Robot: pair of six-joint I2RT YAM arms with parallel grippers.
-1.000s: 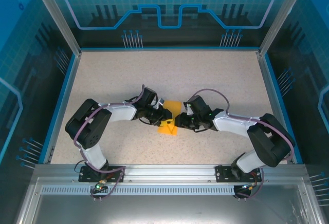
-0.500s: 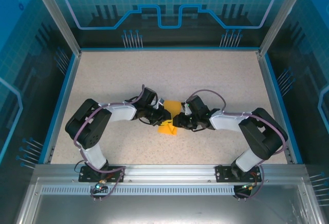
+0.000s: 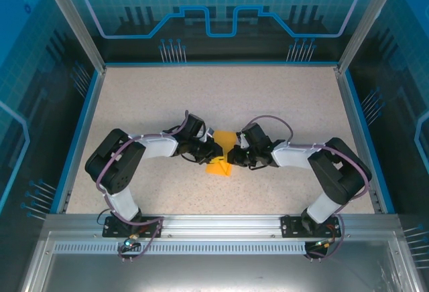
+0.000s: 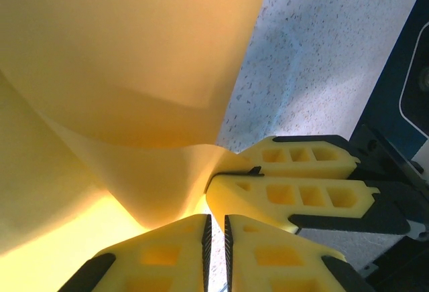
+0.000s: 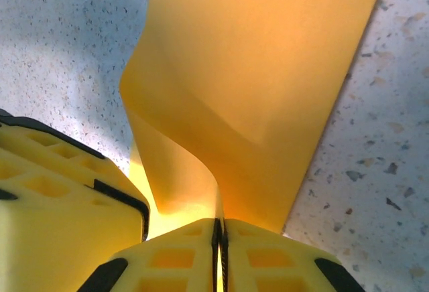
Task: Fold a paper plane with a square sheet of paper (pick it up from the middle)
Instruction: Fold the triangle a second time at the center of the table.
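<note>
The orange-yellow square sheet of paper [image 3: 218,167] is buckled up off the table between my two grippers at mid-table. My right gripper [image 3: 234,155] is shut on it; in the right wrist view the paper [image 5: 261,71] rises in a curved fold straight out from between the closed pads of the right gripper [image 5: 219,224]. My left gripper [image 3: 214,150] faces it from the left. Its jaws [image 4: 216,220] are nearly together, with speckled table showing through the thin slit. The paper [image 4: 134,71] bulges just left of its fingers, and the right gripper's fingers [image 4: 301,195] pinch the fold beside them.
The speckled table [image 3: 201,98] is ringed by a blue rim [image 3: 79,131] and aluminium frame posts. Both arms' elbows [image 3: 117,165] rest low toward the near edge. Open tabletop lies behind the grippers.
The right gripper has closed onto the paper fold and its arm has drawn in a little toward the centre. The left jaws have narrowed to a slit.
</note>
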